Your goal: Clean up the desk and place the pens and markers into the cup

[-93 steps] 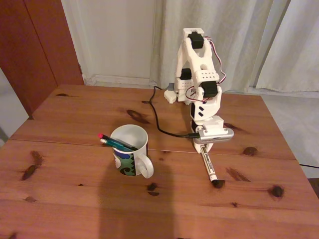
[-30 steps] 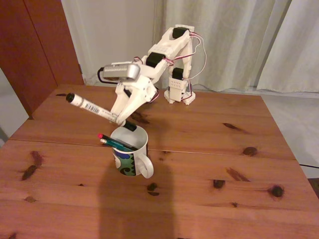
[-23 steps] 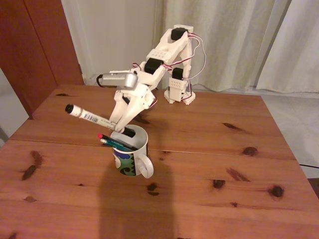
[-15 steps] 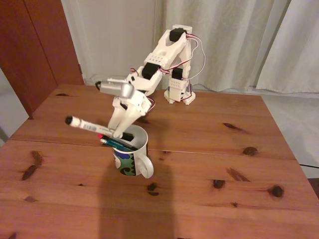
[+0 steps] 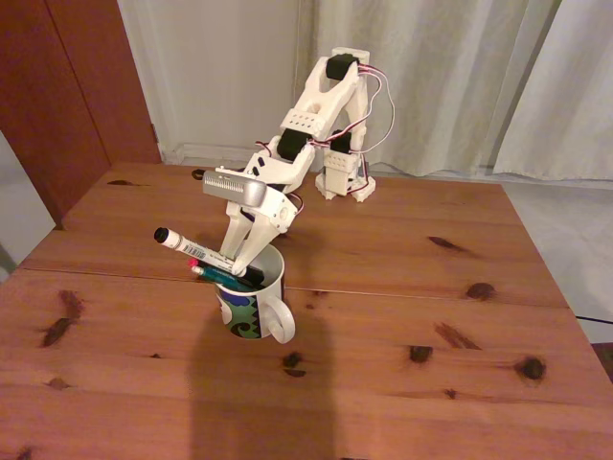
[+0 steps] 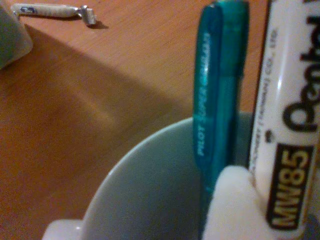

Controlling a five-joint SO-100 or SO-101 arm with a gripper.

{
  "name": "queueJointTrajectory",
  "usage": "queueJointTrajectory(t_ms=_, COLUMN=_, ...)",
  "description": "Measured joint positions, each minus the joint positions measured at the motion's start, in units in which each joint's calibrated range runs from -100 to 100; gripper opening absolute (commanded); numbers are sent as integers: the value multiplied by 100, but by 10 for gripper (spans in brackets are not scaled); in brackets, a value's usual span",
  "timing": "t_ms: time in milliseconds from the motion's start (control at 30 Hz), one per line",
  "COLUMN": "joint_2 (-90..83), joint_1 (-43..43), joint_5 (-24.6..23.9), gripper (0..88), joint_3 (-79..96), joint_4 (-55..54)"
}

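Note:
The white cup with its swirl pattern stands on the wooden desk, left of centre in the fixed view. Two thin pens lean out of it to the left: a black one with a red end and a teal one. My gripper reaches down over the cup's rim, shut on the white marker. The marker slants with its lower end inside the cup and its black end up to the left. In the wrist view the marker lies beside the teal pen over the cup rim, with one white fingertip against it.
The arm's base stands at the back of the desk, in front of pale curtains. In the wrist view a small razor-like object lies on the wood at the top left. The desk's right half and front are bare wood with dark knots.
The gripper picked the marker up from the right side of the desk and carried it left over the cup. In the last second it lowered the marker's lower end into the cup.

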Motion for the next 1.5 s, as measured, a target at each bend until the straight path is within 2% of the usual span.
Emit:
queueJointTrajectory(t_ms=100, joint_2=0, joint_1=-51, joint_5=0, gripper=189, joint_3=0, joint_4=0)
queueJointTrajectory(t_ms=200, joint_2=-8, joint_1=-51, joint_5=5, gripper=164, joint_3=0, joint_4=0)
queueJointTrajectory(t_ms=333, joint_2=-203, joint_1=-44, joint_5=0, gripper=100, joint_3=42, joint_4=8)
queueJointTrajectory(t_ms=433, joint_2=-534, joint_1=15, joint_5=0, gripper=8, joint_3=93, joint_4=108)
queueJointTrajectory(t_ms=700, joint_2=-2110, joint_1=-139, joint_5=0, gripper=8, joint_3=561, joint_4=1535)
queueJointTrajectory(t_ms=1133, joint_2=-4983, joint_1=-1797, joint_5=718, gripper=8, joint_3=2522, joint_4=5002)
queueJointTrajectory(t_ms=1267, joint_2=-5712, joint_1=-2288, joint_5=987, gripper=8, joint_3=3507, joint_4=5475)
queueJointTrajectory(t_ms=1500, joint_2=-7000, joint_1=-2633, joint_5=1280, gripper=8, joint_3=5257, joint_4=5599)
